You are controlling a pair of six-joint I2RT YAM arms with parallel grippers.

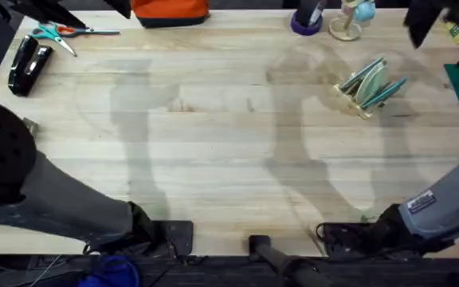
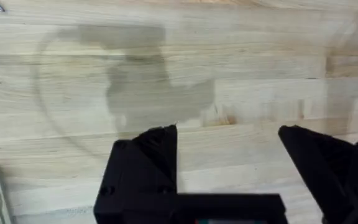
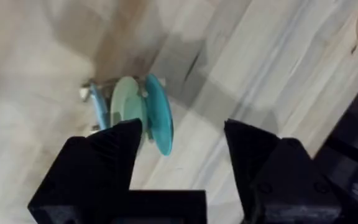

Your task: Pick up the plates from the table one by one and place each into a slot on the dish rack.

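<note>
Plates (image 1: 370, 82) standing on edge in rack (image 1: 355, 100), far right of table (image 1: 213, 135). Both grippers (image 2: 227, 134) (image 3: 183, 127) hovering spread wide, gripping nothing.

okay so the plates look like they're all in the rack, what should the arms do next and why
Probably just hold both arms back. The plates stand on edge in the dish rack, the table shows none lying flat, and the left tool and right tool are open, holding nothing.

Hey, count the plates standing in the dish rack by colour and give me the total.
Plates in the dish rack, as seen from the right wrist:
Turquoise-blue plate: 1
Pale green plates: 2
Light blue plate: 1
Total: 4
</note>
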